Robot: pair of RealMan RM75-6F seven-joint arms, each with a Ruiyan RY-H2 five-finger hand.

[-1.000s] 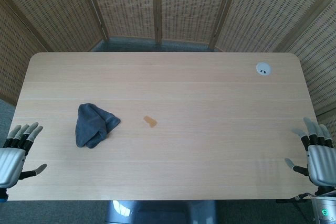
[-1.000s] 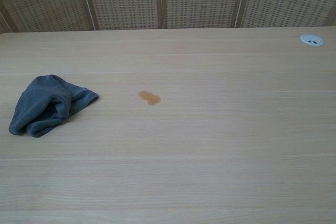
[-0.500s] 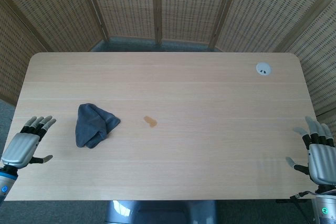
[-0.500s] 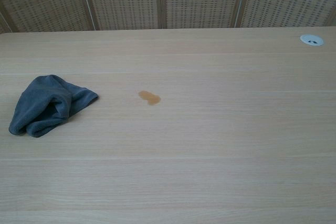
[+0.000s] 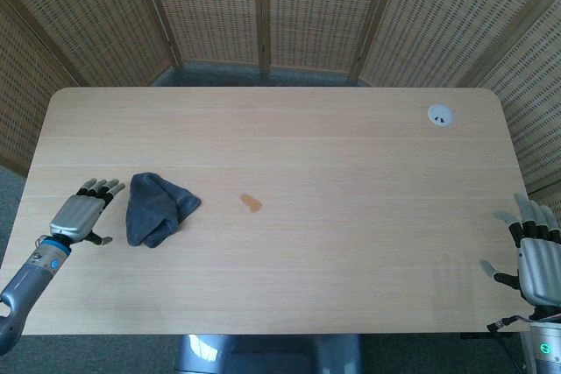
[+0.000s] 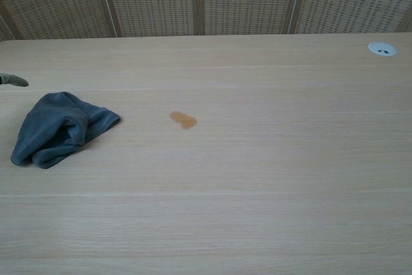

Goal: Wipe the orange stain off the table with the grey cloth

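Grey cloth (image 5: 158,208): lies crumpled on the table (image 5: 351,260), at about 9 o'clock of the table's middle in the head view; nothing holds it.
Orange stain (image 5: 252,203): a small blot near the table's middle, at 3 o'clock of the cloth and apart from it; it shows whole and unsmeared in both views, so no wiping appears to have been done.
Left hand (image 5: 82,215): over the table at 9 o'clock of the cloth, just beside it, fingers extended toward 1 o'clock and slightly apart, grasping nothing. No fingertip touches the cloth. In the chest view only a fingertip (image 6: 14,81) shows at the left edge, at 11 o'clock of the cloth.
Right hand (image 5: 536,256): at the table's corner at 4 o'clock, fingers spread, empty, well apart from cloth and stain.
Cable port (image 5: 439,115): a white disc at 1 o'clock of the table, uninvolved.
Stage reached: judged to be the approach to the cloth; the pick-up is not yet made.
Remaining: grasp the cloth with the left hand, carry it toward 3 o'clock onto the stain, and rub until the orange mark is gone, which is essentially the whole task.
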